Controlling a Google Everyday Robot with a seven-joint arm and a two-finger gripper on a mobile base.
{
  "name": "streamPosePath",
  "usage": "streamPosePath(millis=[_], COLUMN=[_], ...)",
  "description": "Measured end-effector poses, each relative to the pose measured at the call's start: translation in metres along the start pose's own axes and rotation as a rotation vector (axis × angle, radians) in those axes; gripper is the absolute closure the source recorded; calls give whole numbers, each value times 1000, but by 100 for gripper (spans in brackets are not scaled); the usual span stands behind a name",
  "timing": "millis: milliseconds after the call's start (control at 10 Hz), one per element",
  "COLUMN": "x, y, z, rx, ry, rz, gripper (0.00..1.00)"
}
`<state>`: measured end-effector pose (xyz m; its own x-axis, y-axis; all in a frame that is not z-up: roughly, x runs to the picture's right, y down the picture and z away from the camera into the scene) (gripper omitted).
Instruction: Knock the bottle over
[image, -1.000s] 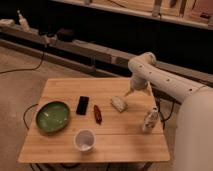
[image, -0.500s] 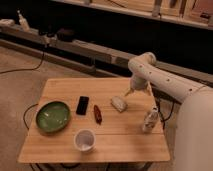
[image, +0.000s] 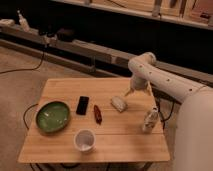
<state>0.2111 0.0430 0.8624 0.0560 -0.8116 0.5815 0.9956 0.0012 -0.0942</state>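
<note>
While the bottle is standing upright near the right edge of the wooden table, the gripper hangs over the back right part of the tabletop. It's just behind the flat whitish lump and well apart from the bottle. Whether the gripper is open or closed, I honestly can't tell from this view (it's only a small pale tip at the end of the arm). The white arm comes in from the right, bends at a rounded joint above the table's far edge and points down toward the tabletop.

The bottle is translucent and whitish, with a narrower neck, and nothing is touching it. It sits to the right of the lump and a bit closer to the front.

Other stuff on the table:
- A slim dark-red object lies near the middle.
- A black phone lies flat just to its left.
- A green bowl sits at the left side.
- A white cup stands upright near the front edge, mouth up.
</note>
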Motion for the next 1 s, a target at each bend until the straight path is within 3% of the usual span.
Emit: streamPosePath(millis=[700,800,1000], x=[6,10,9], y=[1,24,58], z=[-8,-14,-18], rx=[6,23,41], ry=[0,-9,-16], rz=[23,119,230], gripper=[22,35,51])
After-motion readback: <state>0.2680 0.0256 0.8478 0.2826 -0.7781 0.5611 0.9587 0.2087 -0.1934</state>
